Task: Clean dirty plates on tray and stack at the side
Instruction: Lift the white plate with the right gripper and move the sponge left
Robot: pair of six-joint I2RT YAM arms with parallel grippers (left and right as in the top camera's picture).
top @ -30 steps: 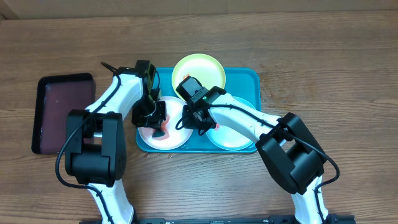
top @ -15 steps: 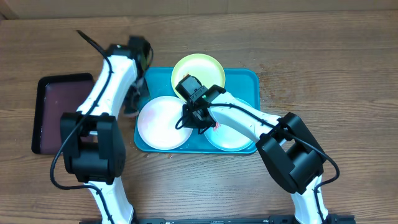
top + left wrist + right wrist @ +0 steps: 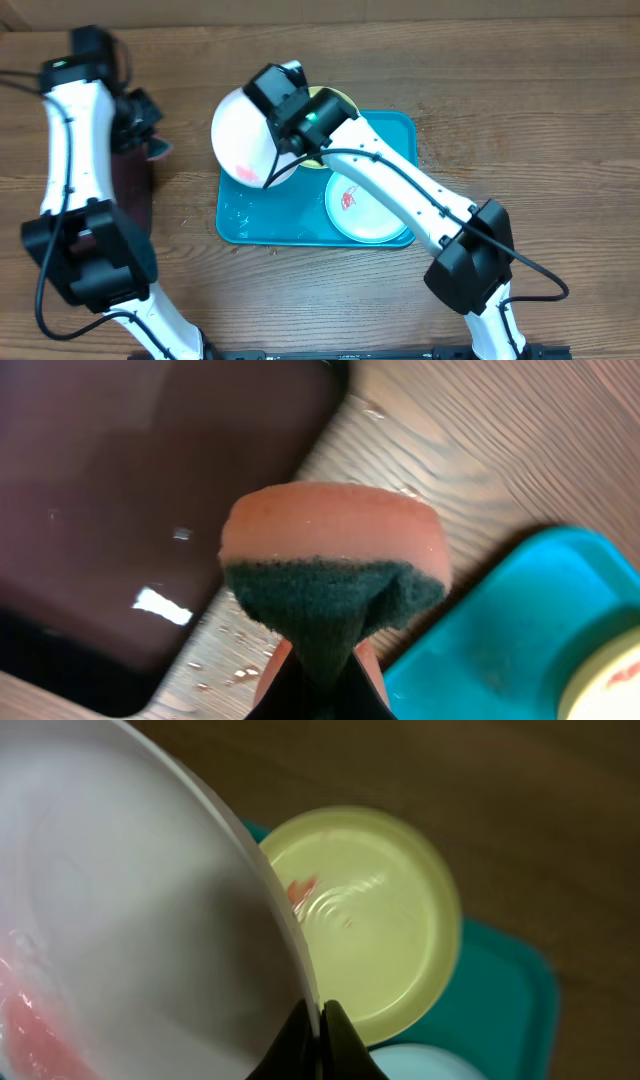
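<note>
Right gripper [image 3: 318, 1032]: fingers closing tight on the rim of the white plate [image 3: 243, 137]; holding it tilted in the air
White plate: hanging over the back-left corner of the turquoise tray [image 3: 270, 218]; carrying a pink-red smear near its lower edge
Left gripper [image 3: 318, 685]: fingers clamping on a sponge [image 3: 335, 555]; hovering between the maroon tray [image 3: 130, 490] and the turquoise tray
Sponge: showing an orange body and a dark green scouring face; pinched at its lower end
Turquoise tray: lying on the wooden table [image 3: 520, 90]; glistening with droplets on its bare left half
Green plate [image 3: 365, 915]: sitting at the back of the turquoise tray; bearing a small red smear; hiding mostly under the right arm in the overhead view
Mint-blue plate [image 3: 365, 208]: lying flat in the tray's front-right part; showing a red smear
Maroon tray: sitting on the table left of the turquoise tray, apart from it
</note>
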